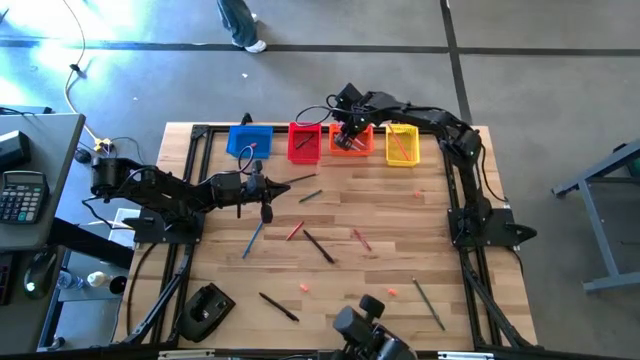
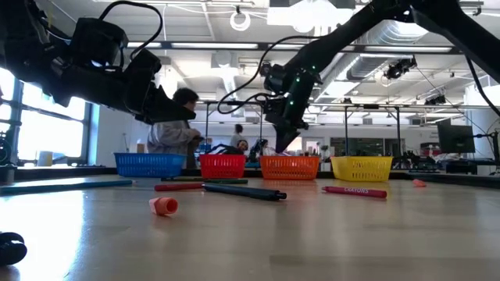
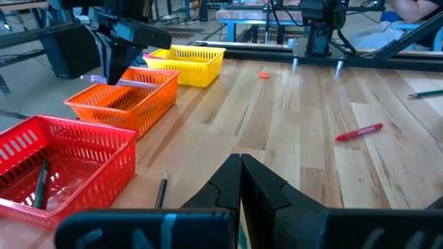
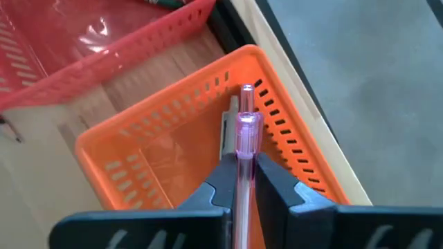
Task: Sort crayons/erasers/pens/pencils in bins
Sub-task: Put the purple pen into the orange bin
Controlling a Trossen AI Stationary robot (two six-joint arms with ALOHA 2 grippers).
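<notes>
Wooden surface (image 1: 380, 230), strewn with loose sticks; workshop beyond.
Bins in a row: blue bin (image 1: 248, 140), red bin (image 1: 305, 142), orange bin (image 1: 352, 140), yellow bin (image 1: 402, 144).
Right gripper (image 4: 242, 181): fingers clamped on a clear pink pen (image 4: 246, 131), orange bin directly beyond the fingertips, apparently for release there. Grip legible in both wrist views.
Left gripper (image 3: 240, 181): fingers closed, empty, waiting mid-surface.
Eraser (image 2: 163, 205): well apart, plain only in low view.

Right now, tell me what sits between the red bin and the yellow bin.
The orange bin sits between the red bin and the yellow bin, clearest in the high view; the right gripper holds a pink pen over it.
</notes>
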